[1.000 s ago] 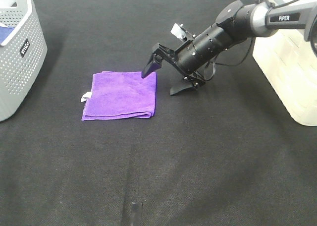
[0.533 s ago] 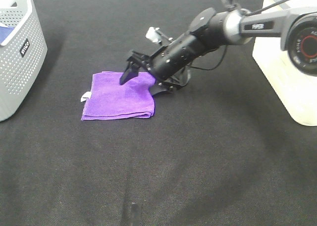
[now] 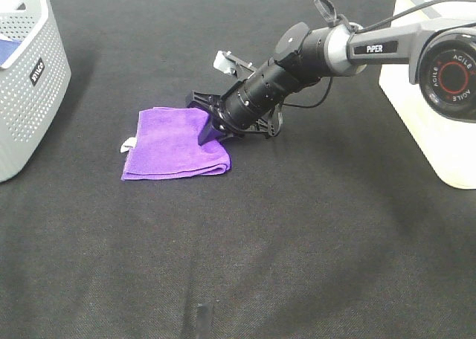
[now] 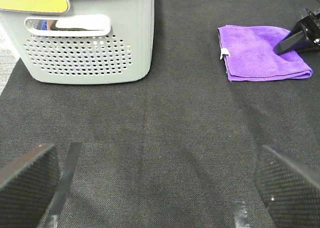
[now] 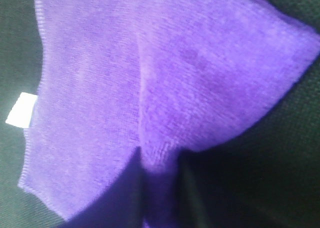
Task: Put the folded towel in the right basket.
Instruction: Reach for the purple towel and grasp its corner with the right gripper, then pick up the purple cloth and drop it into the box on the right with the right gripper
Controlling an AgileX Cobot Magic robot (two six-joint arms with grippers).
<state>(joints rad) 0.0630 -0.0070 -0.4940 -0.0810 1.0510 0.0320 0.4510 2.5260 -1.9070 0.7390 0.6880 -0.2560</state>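
The folded purple towel (image 3: 171,142) lies flat on the black table left of centre, with a small white tag (image 3: 129,143) on its left edge. My right gripper (image 3: 212,133) reaches in from the right and sits at the towel's right edge, its jaws closed on a pinched ridge of cloth, as the right wrist view (image 5: 159,188) shows up close. The towel (image 4: 260,58) and a right finger (image 4: 295,38) also show in the left wrist view. The cream right basket (image 3: 439,123) stands at the right edge. My left gripper (image 4: 160,188) is open and empty, far from the towel.
A grey perforated basket (image 3: 30,94) stands at the left edge, with something blue and yellow inside in the left wrist view (image 4: 85,53). The black cloth table (image 3: 297,242) stretches between the two baskets.
My right gripper has moved left and down from above the towel's right corner onto its right edge, and its jaws have closed on the cloth. The towel's right edge is slightly bunched.
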